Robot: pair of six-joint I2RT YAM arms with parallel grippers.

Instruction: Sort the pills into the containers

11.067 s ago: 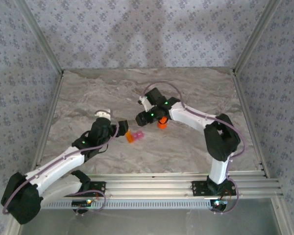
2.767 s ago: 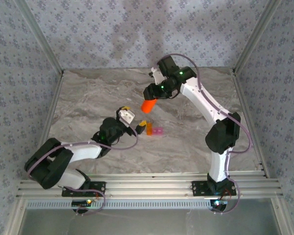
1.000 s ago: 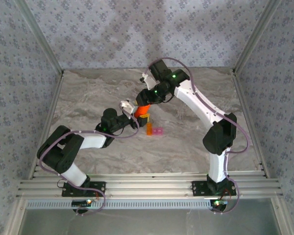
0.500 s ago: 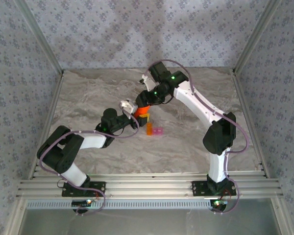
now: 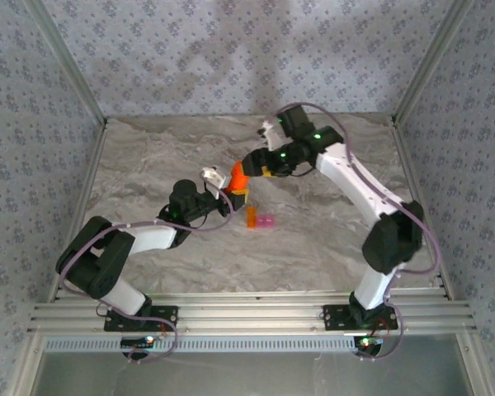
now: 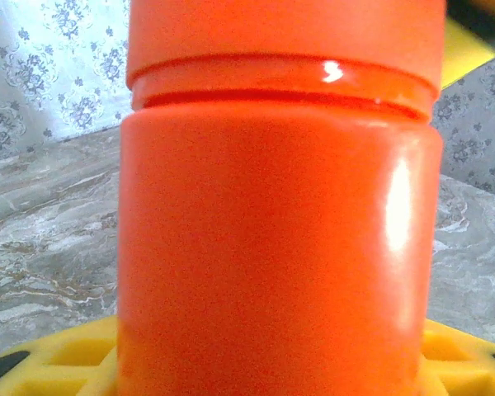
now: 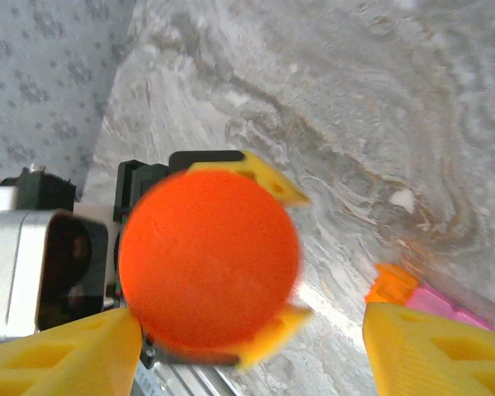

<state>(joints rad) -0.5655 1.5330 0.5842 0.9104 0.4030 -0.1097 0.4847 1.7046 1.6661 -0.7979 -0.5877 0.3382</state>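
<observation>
- Since the frame half a second back, the right arm has swung away to the right and the right gripper (image 5: 257, 162) has drawn off the orange bottle (image 5: 239, 177). The bottle itself sits almost where it was.
- The right gripper's jaws stand wide apart. In the right wrist view its yellow fingers (image 7: 436, 351) frame the bottom corners, well wider than the bottle's round top, and hold nothing.
- The left gripper (image 5: 231, 195) reaches in from the left at the bottle's near side. From the right wrist its yellow fingertips (image 7: 268, 180) show on either side of the bottle, pressed against it, so the jaws are closed on the bottle, partway open around its width.
- In the left wrist view the bottle rises straight up between that gripper's fingers, very close to the lens, with a ridge below its cap.
- The containers (image 5: 259, 221) lie on the marble table (image 5: 148, 157) just in front of the bottle, apart from both grippers. The orange box is on the left, the pink box joined to its right.
- From the right wrist the containers peek out just above the right-hand finger.
- Whether any pills lie in them cannot be told.
</observation>
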